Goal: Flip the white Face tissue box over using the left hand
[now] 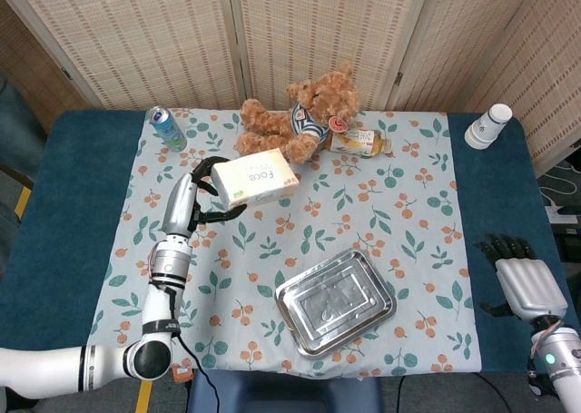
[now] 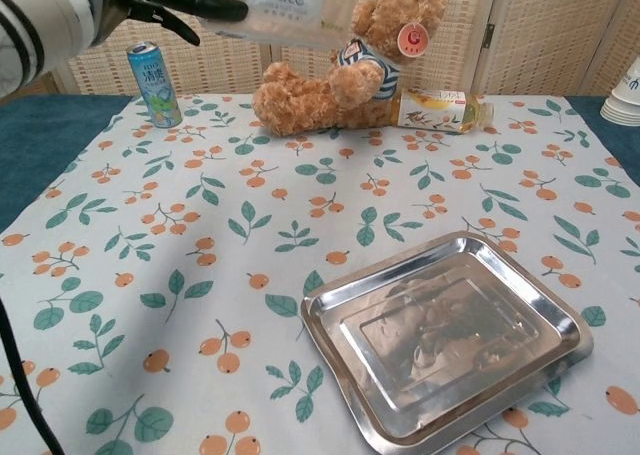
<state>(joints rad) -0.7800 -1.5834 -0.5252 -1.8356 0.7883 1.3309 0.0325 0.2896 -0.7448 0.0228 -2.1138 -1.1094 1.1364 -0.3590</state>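
The white Face tissue box (image 1: 253, 180) is shown raised well above the floral tablecloth (image 1: 381, 204), held aloft in front of the teddy bear (image 1: 298, 113), printed face upward. It is gripped by the left hand (image 1: 201, 200), fingers wrapped round its near end and underside. The right hand (image 1: 521, 277) is seen idle at the table edge, fingers spread, holding nothing. The box is judged light and soft-walled (easily crushed); hold is best taken across the short sides.
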